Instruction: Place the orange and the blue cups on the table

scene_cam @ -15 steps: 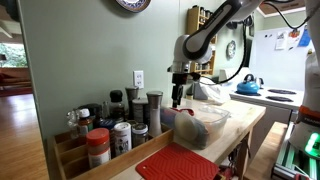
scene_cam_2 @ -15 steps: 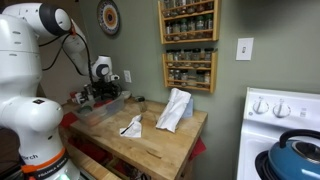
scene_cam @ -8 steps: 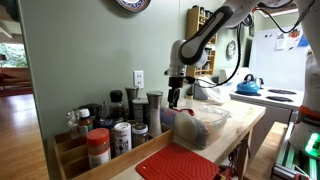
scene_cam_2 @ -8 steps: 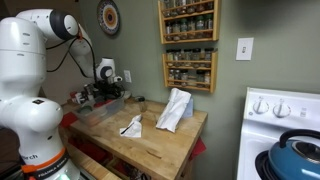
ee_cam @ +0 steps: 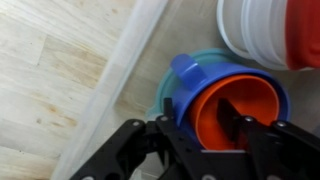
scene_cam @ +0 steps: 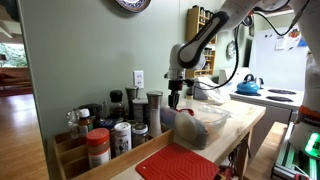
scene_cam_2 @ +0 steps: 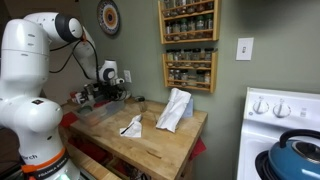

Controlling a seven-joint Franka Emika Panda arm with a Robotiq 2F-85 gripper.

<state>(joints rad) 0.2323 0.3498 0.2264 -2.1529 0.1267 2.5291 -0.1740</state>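
Note:
In the wrist view the orange cup (ee_cam: 214,128) sits nested inside the blue cup (ee_cam: 190,74), which rests in a teal piece (ee_cam: 166,96). All lie inside a clear plastic bin (ee_cam: 126,70) on the wooden table (ee_cam: 50,70). My gripper (ee_cam: 200,116) straddles the stacked cups' wall. One finger is inside the orange cup, the other outside the blue one, and orange still shows between the inner finger and the wall. In both exterior views the gripper (scene_cam: 176,97) (scene_cam_2: 110,92) points down into the bin (scene_cam: 205,120), and the cups are mostly hidden there.
A white and red container (ee_cam: 266,30) stands in the bin beside the cups. Spice jars (scene_cam: 110,132) line the wall and a red mat (scene_cam: 178,162) lies at the table's near end. Two white cloths (scene_cam_2: 175,108) (scene_cam_2: 131,126) lie on the table. A stove with a blue kettle (scene_cam_2: 296,152) stands beyond.
The arm has shifted a little over the bin, and the gripper has dipped slightly towards it.

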